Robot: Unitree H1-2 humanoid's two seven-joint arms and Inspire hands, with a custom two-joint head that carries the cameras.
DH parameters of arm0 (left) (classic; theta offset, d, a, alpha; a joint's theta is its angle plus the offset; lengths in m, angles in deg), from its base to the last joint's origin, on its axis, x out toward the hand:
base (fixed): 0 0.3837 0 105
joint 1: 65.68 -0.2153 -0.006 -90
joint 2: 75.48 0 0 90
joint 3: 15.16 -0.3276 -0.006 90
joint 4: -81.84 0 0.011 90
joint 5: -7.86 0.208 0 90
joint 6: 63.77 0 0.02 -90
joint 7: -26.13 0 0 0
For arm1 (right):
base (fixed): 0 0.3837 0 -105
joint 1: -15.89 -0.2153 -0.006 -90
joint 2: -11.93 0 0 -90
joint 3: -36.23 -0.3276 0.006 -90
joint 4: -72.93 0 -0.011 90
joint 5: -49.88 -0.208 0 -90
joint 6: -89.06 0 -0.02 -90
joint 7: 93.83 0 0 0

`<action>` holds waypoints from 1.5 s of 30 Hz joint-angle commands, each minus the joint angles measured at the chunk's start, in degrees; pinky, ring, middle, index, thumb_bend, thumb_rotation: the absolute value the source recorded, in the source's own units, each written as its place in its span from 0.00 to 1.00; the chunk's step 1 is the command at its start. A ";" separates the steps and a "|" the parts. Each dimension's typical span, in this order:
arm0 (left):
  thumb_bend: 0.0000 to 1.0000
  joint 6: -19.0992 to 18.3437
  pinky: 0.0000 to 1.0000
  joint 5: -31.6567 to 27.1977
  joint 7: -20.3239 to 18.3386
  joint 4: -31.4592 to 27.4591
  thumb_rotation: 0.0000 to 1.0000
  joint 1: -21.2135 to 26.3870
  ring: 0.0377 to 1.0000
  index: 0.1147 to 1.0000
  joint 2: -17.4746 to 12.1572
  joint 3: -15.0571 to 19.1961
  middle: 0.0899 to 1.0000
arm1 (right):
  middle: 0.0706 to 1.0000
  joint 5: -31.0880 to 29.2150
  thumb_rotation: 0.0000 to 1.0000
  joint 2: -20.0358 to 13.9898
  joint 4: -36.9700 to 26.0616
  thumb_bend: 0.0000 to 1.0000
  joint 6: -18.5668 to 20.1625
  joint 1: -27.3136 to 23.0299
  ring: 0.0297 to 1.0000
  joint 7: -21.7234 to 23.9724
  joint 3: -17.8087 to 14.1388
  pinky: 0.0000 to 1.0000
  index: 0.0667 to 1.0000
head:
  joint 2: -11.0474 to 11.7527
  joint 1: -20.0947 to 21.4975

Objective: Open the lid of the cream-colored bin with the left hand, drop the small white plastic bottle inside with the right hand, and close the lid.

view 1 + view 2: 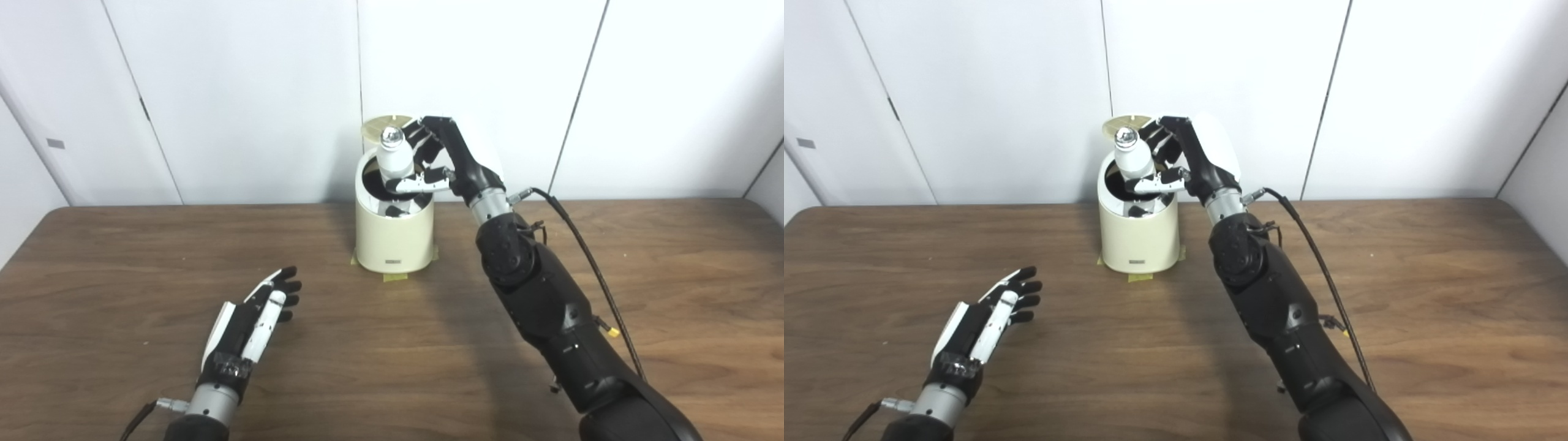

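Observation:
The cream-colored bin [395,236] stands at the far middle of the table, its round lid [381,126] tipped up behind the mouth. My right hand [442,160] is shut on the small white plastic bottle [393,158], holding it upright over the open mouth, its silver cap on top. The bottle's base is level with the bin's rim. My left hand [258,312] rests open near the table's front left, palm turned inward, well away from the bin.
Yellow tape [394,277] marks the bin's foot on the brown table [643,288]. White wall panels stand right behind the bin. A black cable [591,257] runs along my right forearm.

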State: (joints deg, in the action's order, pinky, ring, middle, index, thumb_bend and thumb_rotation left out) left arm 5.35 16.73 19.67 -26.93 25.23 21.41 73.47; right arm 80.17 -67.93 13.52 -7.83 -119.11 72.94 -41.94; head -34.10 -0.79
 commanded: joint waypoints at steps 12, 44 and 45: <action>0.42 2.04 0.81 -0.02 0.74 -1.40 0.96 1.52 0.84 0.90 -0.17 0.27 0.84 | 0.45 1.05 0.00 -1.11 -2.28 0.52 0.46 -3.09 0.41 -0.05 0.55 0.40 0.49 | -0.15 0.34; 0.43 1.62 0.81 1.01 0.51 -2.11 0.97 1.33 0.82 0.90 -0.90 -0.42 0.82 | 0.45 1.46 0.00 -1.55 -3.67 0.53 3.49 -2.57 0.55 2.27 1.06 0.51 0.46 | -0.74 0.50; 0.44 1.76 0.81 0.84 0.48 -2.08 0.97 1.31 0.82 0.90 -0.90 -0.36 0.82 | 0.46 1.49 0.00 -1.52 -3.66 0.53 3.60 -2.58 0.55 2.29 1.06 0.51 0.46 | -0.77 0.54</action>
State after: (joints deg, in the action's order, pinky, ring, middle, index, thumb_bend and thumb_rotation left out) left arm 5.33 17.04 19.60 -27.07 25.24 20.96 73.13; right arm 81.67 -68.90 11.80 -3.72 -119.03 75.53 -40.73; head -34.80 -0.26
